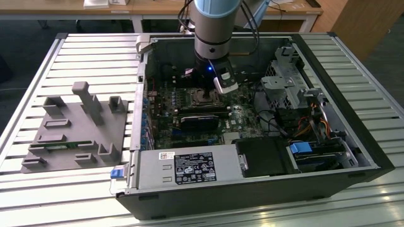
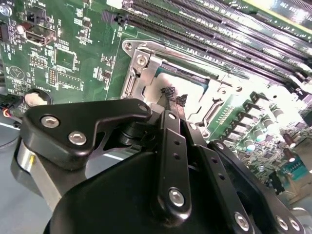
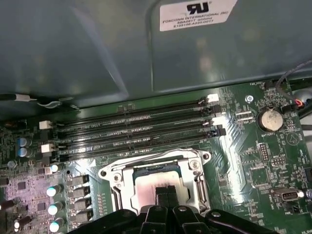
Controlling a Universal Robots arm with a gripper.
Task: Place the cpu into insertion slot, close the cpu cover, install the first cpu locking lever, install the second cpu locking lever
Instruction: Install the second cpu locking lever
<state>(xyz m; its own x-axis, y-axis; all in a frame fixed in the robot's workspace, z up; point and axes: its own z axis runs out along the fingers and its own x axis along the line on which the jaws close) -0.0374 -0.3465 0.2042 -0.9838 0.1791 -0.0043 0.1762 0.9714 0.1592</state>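
In the exterior view my arm reaches down into the open case (image 1: 252,118), which lies on the slatted tabletop (image 1: 94,61). My hand (image 1: 208,92) hangs just above the slot (image 1: 205,98) near the middle of the board (image 1: 189,127), toward the case's far wall.

In the second wrist view my fingers (image 2: 171,97) come to a narrow point right over the socket. The cover (image 2: 146,73) frames it, and a strip of the cpu (image 2: 183,73) shows through the window.

In the first wrist view the cpu (image 3: 156,183) lies flat in the slot (image 3: 127,171), its pale top seen through the cover (image 3: 109,171). My fingertips (image 3: 165,194) are pressed together on or just over it, holding nothing.

I judge the chip placed. I cannot tell whether the cover is fully down, nor whether either lever is latched.
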